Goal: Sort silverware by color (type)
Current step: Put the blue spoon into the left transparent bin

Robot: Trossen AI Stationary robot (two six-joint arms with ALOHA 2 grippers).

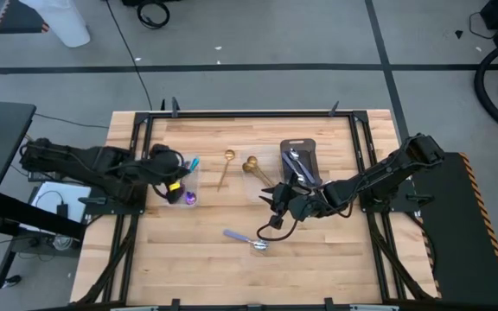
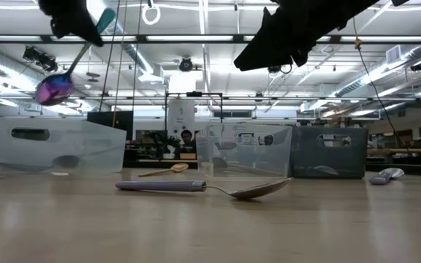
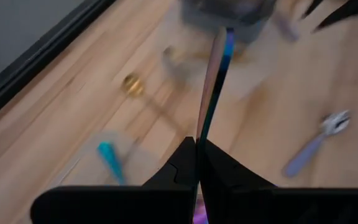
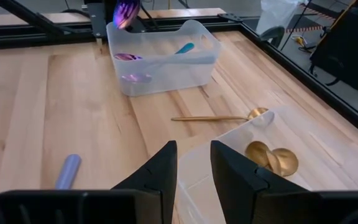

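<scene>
The left gripper (image 3: 197,163) pinches an iridescent purple-blue spoon (image 2: 55,88) by its handle — bowl hanging above the left clear plastic container (image 1: 182,184); the right gripper (image 4: 193,163) hovers part-open, empty.

Left container (image 1: 182,183) on counter (image 1: 197,259) left side; loose spoon (image 1: 247,239) near front centre; tray (image 1: 301,161) right; middle container (image 4: 253,162) beside tray.

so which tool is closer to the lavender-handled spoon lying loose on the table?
Right. The right tool hangs just up-table from the lavender-handled spoon, over a clear bin. The left tool is far across at the left bin, shut on an iridescent spoon.
</scene>
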